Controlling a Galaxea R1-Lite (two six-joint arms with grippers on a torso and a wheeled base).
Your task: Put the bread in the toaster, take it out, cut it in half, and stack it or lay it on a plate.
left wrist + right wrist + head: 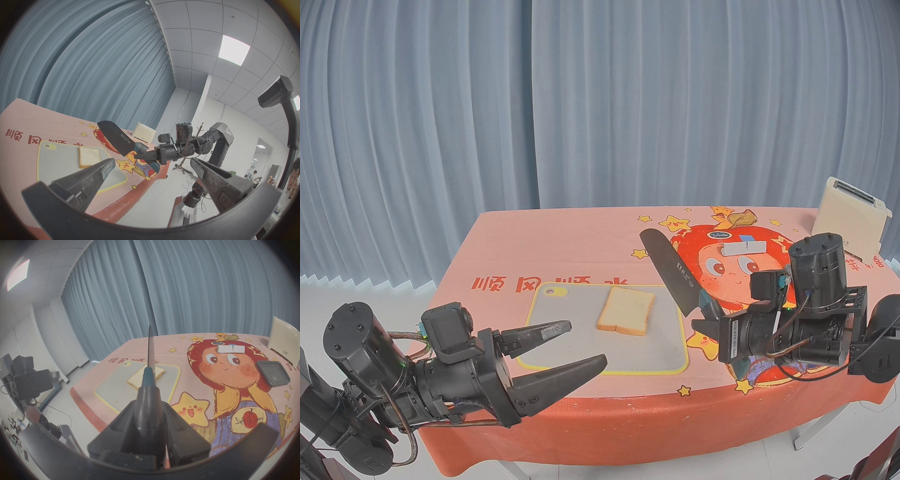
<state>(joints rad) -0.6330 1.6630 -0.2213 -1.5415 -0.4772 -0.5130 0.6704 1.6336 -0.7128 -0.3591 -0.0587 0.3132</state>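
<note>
There is one slice of bread. It lies flat on the one grey cutting board with a yellow rim, on the right half of the board, and it is whole. The board lies on the table, which has a pink-orange cloth, at the near middle.

There is one knife with a black blade. The right gripper is clenched on its handle, over the near right part of the table. The blade is in the air and points up and to the far left. It is to the right of the bread and apart from it.

The left gripper is released, with its two fingers spread wide and nothing between them. It hangs at the near left corner of the board, and its fingertips point to the right, toward the bread.

There is one cream toaster at the far right edge of the table. Its slot is on top, but I cannot tell what is inside. One dark rectangular plate lies on the right part of the table, just to the near side of the toaster, and its bare dark floor shows. Two small pale strips lie side by side on the forehead of the printed cartoon face.
</note>
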